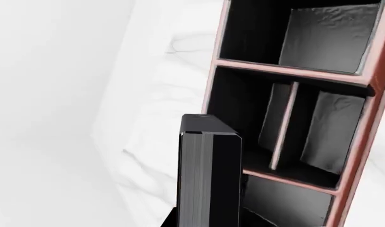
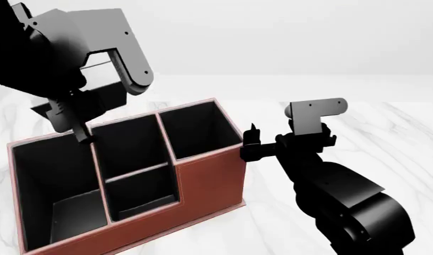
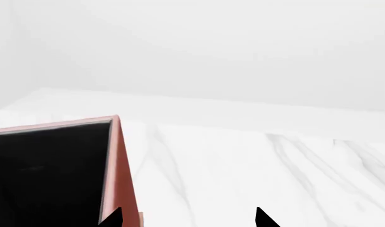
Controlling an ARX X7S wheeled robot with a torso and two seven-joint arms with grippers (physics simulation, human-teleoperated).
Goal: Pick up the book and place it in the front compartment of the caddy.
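My left gripper (image 2: 80,130) is shut on the black book (image 1: 209,175), whose grey-white page edges show in the head view. It holds the book upright above the back rim of the reddish-brown caddy (image 2: 209,180), near the wall between the large long cell and the middle pair. In the head view the book's cover is hard to tell from the dark arm. The deeper, taller-walled cell of the pair (image 2: 127,146) lies just right of the book (image 1: 268,118). My right gripper (image 3: 187,220) is open and empty beside the caddy's right wall (image 3: 120,165).
A low divider (image 2: 139,171) splits the middle pair. The shallower cell (image 2: 142,194) is nearer me. The large long cell (image 2: 53,186) is at the left, another cell (image 2: 198,130) at the right. White marble tabletop (image 2: 386,133) extends right.
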